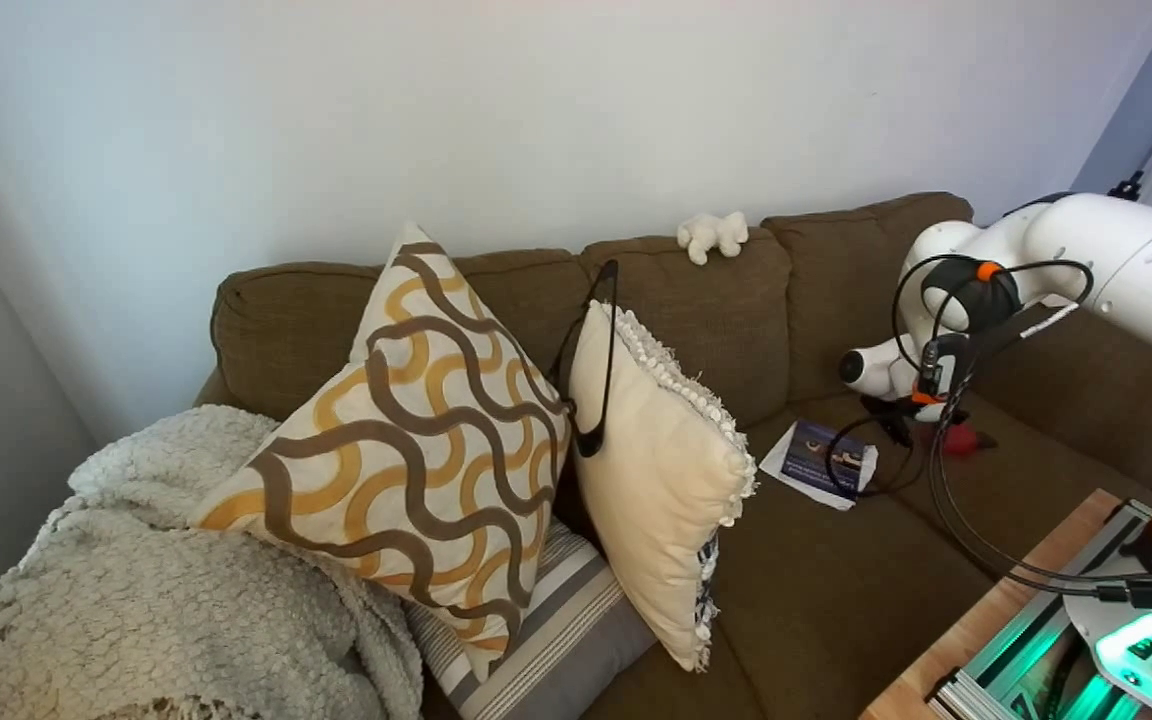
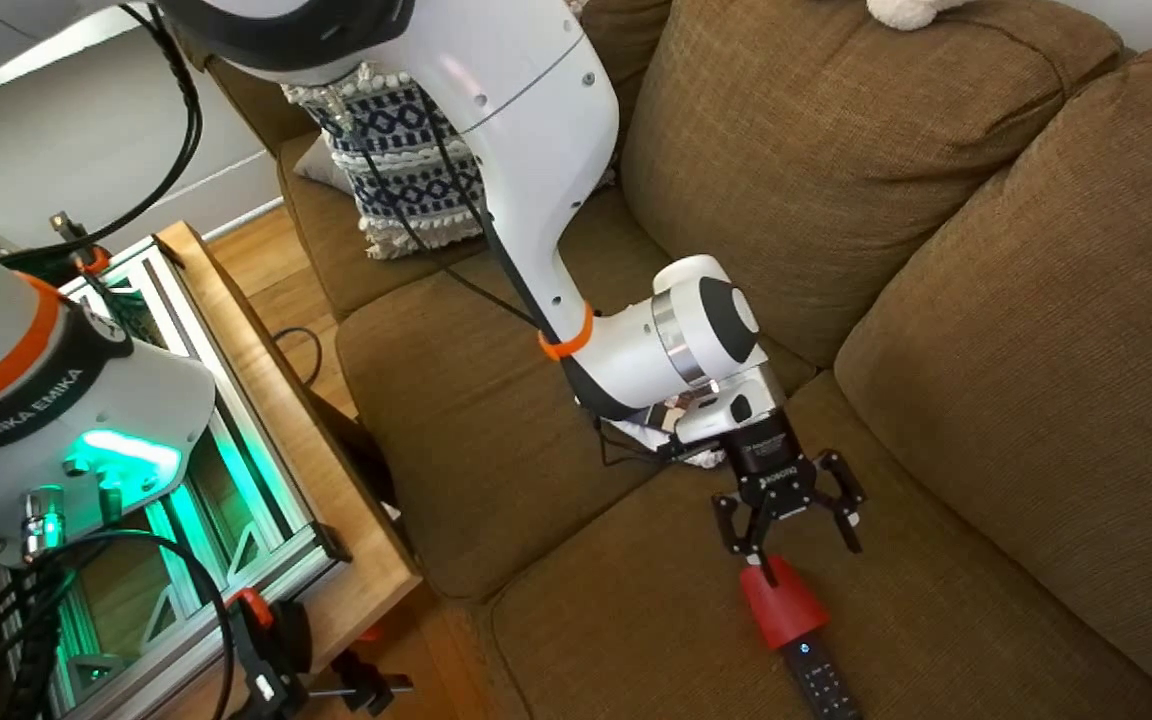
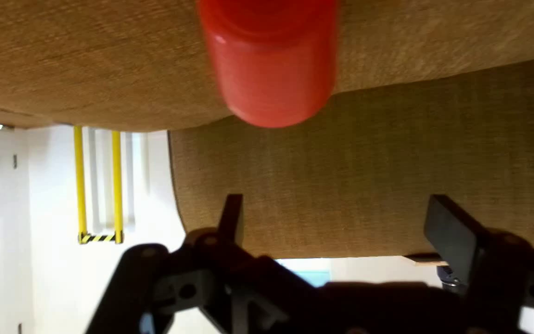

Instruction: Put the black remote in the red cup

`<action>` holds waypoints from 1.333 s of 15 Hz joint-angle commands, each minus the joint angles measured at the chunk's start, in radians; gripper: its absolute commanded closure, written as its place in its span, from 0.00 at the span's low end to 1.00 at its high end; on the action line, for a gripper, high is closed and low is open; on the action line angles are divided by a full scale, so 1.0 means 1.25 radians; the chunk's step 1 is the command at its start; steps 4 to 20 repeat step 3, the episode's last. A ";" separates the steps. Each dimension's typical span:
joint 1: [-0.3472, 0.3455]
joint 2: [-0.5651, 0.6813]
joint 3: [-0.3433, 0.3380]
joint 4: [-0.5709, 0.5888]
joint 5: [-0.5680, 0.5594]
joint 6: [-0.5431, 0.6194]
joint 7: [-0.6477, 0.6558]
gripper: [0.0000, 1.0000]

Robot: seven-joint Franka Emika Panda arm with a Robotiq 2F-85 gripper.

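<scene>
The red cup (image 2: pixel 782 602) lies on its side on the brown sofa seat, its narrow end towards my gripper. The black remote (image 2: pixel 818 678) extends from the cup's wide end; its near end is hidden, apparently inside the cup. My gripper (image 2: pixel 808 562) is open and empty at the cup's narrow end. One fingertip overlaps the cup there; contact cannot be told. In the wrist view the cup (image 3: pixel 274 69) is above the open jaws (image 3: pixel 334 218), not between them, and hides the remote. The cup (image 1: pixel 958 440) and the remote's dark end (image 1: pixel 984 440) also show in an exterior view.
A flat dark book-like item (image 1: pixel 821 460) lies on the seat behind the gripper. Sofa back cushions (image 2: pixel 1056 300) rise beside the arm. Pillows (image 1: pixel 656 470) stand farther along. A white plush toy (image 1: pixel 713 237) sits on the backrest. The robot's wooden table (image 2: pixel 376 590) borders the sofa.
</scene>
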 commanded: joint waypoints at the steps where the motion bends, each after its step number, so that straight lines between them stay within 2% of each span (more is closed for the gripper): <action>1: 0.050 -0.104 -0.105 -0.108 0.018 0.218 0.025 0.00; 2: 0.008 -0.041 -0.046 -0.019 -0.002 0.114 0.000 0.00; 3: 0.028 -0.063 -0.085 -0.045 0.009 0.170 -0.001 0.00; 20: 0.028 -0.063 -0.085 -0.045 0.009 0.170 -0.001 0.00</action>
